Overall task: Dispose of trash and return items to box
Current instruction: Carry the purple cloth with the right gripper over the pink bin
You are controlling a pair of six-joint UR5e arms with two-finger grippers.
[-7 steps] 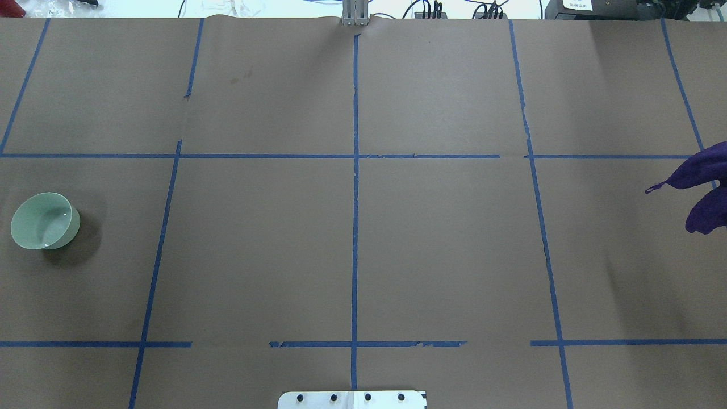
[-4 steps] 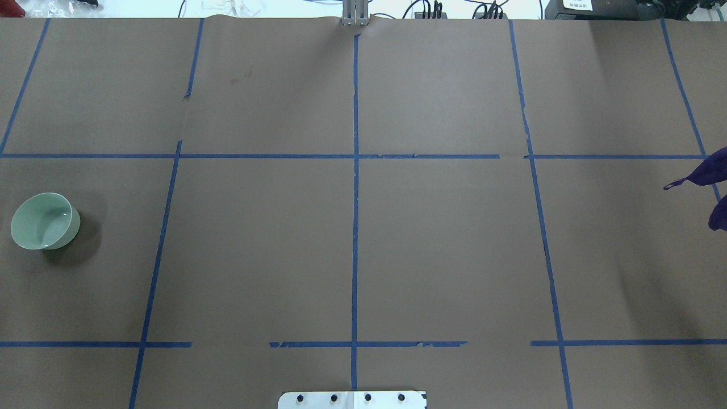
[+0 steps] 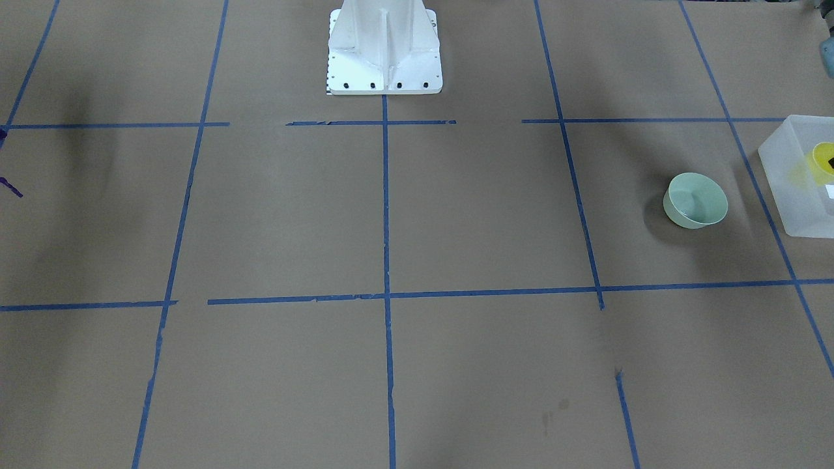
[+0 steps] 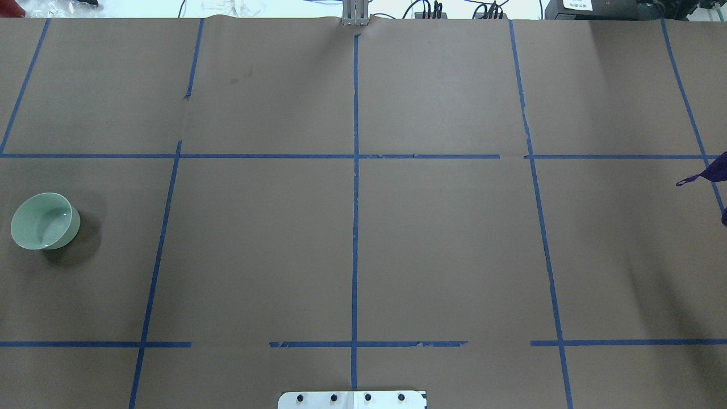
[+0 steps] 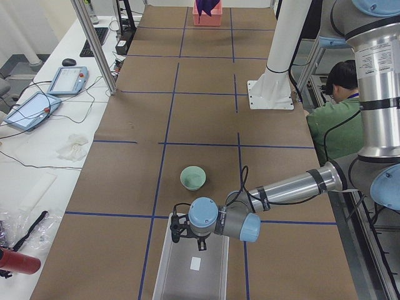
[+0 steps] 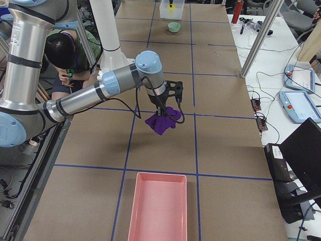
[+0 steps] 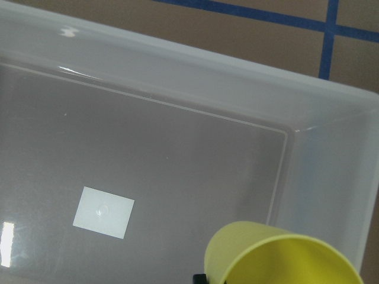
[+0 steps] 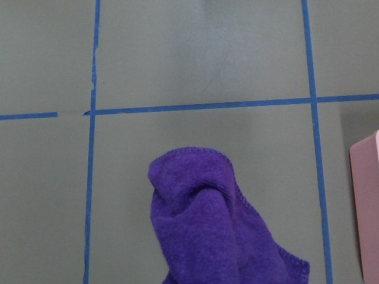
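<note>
The mint-green bowl stands upright on the table's left side, also in the front view. Beside it is the frosted bin with a white label on its floor. My left gripper hangs over the bin's near end, shut on the yellow cup, which shows inside the bin's outline. My right gripper is shut on a purple cloth and holds it above the table on the far right; the cloth also shows in the right wrist view.
A pink tray lies at the table's right end, past the cloth; its edge shows in the right wrist view. The white robot base stands at the middle of the table's near edge. A person sits behind the robot.
The purple cloth has moved right, almost out of the overhead view. The bowl has not moved.
</note>
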